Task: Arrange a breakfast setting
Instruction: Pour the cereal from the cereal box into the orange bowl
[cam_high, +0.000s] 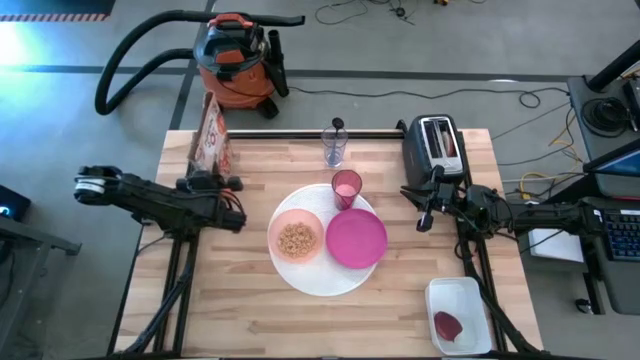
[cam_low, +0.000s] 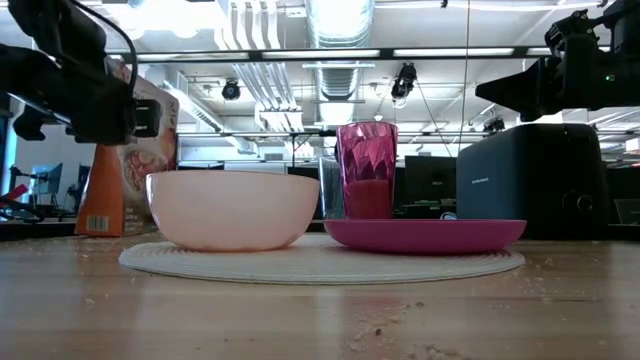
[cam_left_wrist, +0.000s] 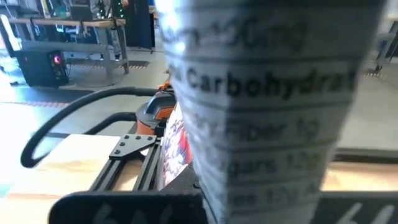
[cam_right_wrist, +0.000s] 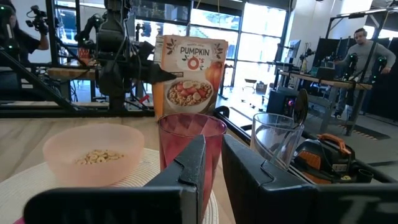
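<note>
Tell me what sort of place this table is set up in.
Most likely a robotics lab or workshop, not a kitchen: bare concrete floor strewn with cables, an orange-and-black shop vacuum behind the table, and workbenches with equipment and a person in the background.

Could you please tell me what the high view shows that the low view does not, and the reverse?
Only the high view shows the cereal in the pale pink bowl, the shop vacuum and a white container near the table's corner. Only the low view shows the liquid level in the translucent pink cup. Both show the large white round plate, the magenta plate and the cereal box.
</note>
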